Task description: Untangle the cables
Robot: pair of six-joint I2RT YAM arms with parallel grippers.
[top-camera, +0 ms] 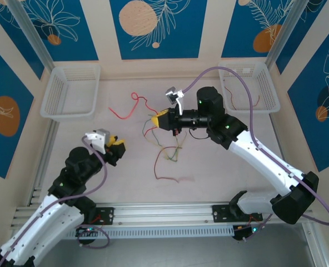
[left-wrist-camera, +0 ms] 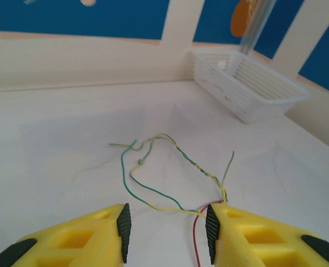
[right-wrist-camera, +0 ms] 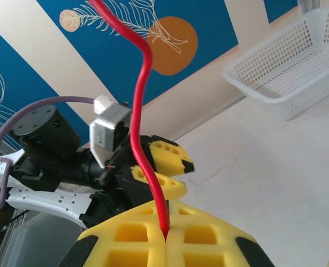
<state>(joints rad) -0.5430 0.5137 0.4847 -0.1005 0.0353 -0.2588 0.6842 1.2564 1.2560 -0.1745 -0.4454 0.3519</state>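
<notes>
My right gripper (top-camera: pixel 161 119) (right-wrist-camera: pixel 165 236) is shut on a red cable (top-camera: pixel 132 103) (right-wrist-camera: pixel 146 133). That cable runs from the closed jaws up and away to the back left of the table. Just in front of it lies a tangle of green and pale yellow cables (top-camera: pixel 171 153) (left-wrist-camera: pixel 170 161), partly twisted together, with a second red cable (top-camera: pixel 165 178) (left-wrist-camera: pixel 196 242) looping out of it. My left gripper (top-camera: pixel 116 147) (left-wrist-camera: pixel 165 223) is open, high over the table left of the tangle. The yellow-green strand and the red strand pass behind its right finger (left-wrist-camera: pixel 248 236) in its wrist view.
A white mesh basket (top-camera: pixel 70 92) stands at the back left. Another white mesh basket (top-camera: pixel 252 88) (left-wrist-camera: pixel 248 83) at the back right seems to hold a thin reddish wire. The aluminium rail (top-camera: pixel 164 214) runs along the near edge. Walls close in the table on three sides.
</notes>
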